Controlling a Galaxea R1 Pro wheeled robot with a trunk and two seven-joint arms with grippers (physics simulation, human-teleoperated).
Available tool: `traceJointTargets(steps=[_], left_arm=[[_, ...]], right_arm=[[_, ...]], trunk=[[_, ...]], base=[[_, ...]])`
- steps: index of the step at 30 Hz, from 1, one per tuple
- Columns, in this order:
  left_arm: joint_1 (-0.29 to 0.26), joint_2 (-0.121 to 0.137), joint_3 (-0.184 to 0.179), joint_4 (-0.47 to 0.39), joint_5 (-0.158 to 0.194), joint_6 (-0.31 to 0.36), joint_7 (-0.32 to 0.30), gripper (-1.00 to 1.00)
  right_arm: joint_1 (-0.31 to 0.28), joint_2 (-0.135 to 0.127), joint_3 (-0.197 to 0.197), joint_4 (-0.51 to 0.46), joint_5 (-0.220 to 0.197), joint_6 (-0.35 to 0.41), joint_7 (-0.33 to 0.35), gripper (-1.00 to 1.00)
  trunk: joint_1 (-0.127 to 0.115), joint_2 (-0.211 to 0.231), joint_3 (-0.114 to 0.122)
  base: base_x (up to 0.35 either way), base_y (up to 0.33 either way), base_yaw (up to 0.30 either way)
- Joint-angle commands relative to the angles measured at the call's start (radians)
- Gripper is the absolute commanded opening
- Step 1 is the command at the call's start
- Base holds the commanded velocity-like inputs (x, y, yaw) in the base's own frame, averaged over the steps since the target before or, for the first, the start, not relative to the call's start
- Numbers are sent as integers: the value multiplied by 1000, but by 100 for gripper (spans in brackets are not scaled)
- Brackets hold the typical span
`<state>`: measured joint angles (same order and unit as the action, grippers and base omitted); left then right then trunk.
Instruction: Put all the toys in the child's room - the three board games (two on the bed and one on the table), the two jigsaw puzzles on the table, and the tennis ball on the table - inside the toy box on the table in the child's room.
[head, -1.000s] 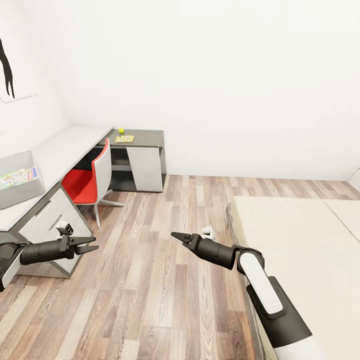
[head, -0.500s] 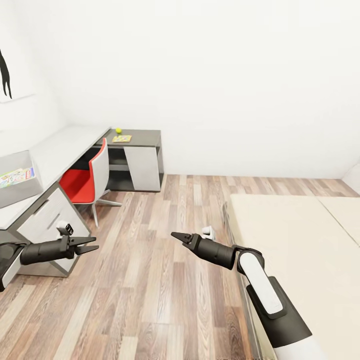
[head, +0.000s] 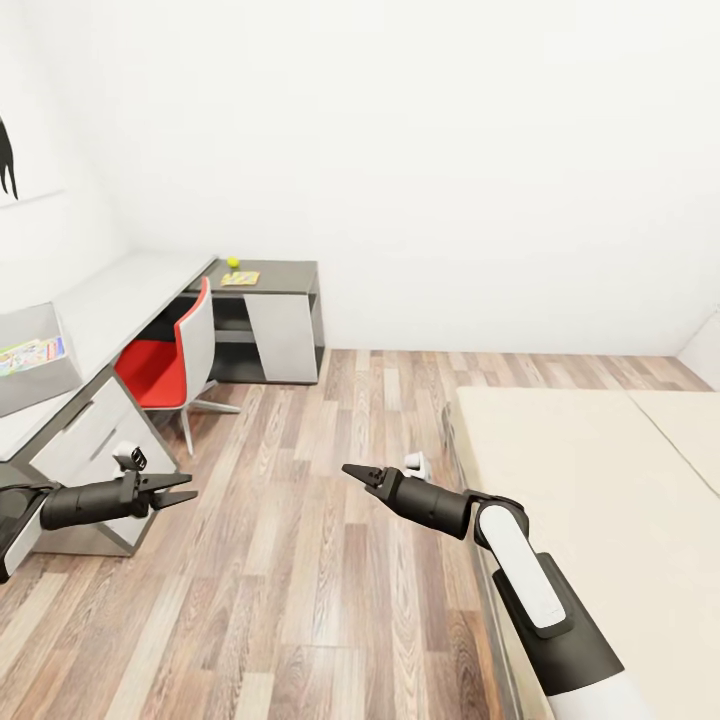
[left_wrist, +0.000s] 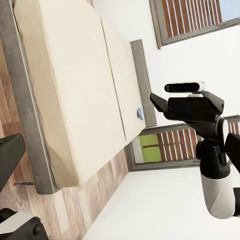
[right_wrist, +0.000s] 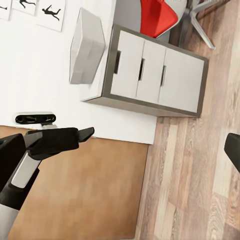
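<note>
The table (head: 120, 295) runs along the left wall. On its dark end section lie the tennis ball (head: 233, 261) and a bright jigsaw puzzle (head: 241, 278). The toy box (head: 35, 375) stands at the table's near end with a flat colourful item (head: 30, 353) inside; I cannot tell which toy it is. My left gripper (head: 192, 488) hangs open and empty over the floor beside the drawers. My right gripper (head: 355, 472) is open and empty above the floor near the bed (head: 590, 470). In the left wrist view, a small blue board game (left_wrist: 140, 114) lies on the bed (left_wrist: 75, 90).
A red and white swivel chair (head: 170, 365) stands at the table. White drawers (right_wrist: 155, 75) sit under the toy box (right_wrist: 87, 45). Wooden floor (head: 320, 600) stretches between table and bed. A white wall closes the far side.
The whole head view has shifted: table and toy box have slid left, and more of the bed shows. Both arms hold the same pose.
</note>
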<state>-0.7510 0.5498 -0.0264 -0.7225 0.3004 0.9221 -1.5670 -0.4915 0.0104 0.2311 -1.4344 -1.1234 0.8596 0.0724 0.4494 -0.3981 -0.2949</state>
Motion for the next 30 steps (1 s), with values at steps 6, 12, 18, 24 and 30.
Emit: traceJointTargets(steps=[6,12,18,24,30], left_arm=[[-1,1,-3,0,2,11,-4,100],[-1,1,-3,0,2,11,-4,100],[-1,1,-3,0,2,11,-4,100],[-1,1,-3,0,2,11,-4,100],[-1,1,-3,0,2,11,-4,100]], right_arm=[[-1,1,-1,0,8,4,7,100],[-1,1,-1,0,8,5,7,100],[-1,1,-1,1,8,5,7,100],[-1,1,-1,1,8,5,7,100],[-1,0,-2,0,8,4,7,100]], trunk=[[1,-2,0],[1,-2,1],[1,-2,1],[1,-2,1],[1,-2,1]], base=[[-1,0,-72],[0,-34,-16],[0,-103,-3],[0,-28,-1],[0,-7,0]])
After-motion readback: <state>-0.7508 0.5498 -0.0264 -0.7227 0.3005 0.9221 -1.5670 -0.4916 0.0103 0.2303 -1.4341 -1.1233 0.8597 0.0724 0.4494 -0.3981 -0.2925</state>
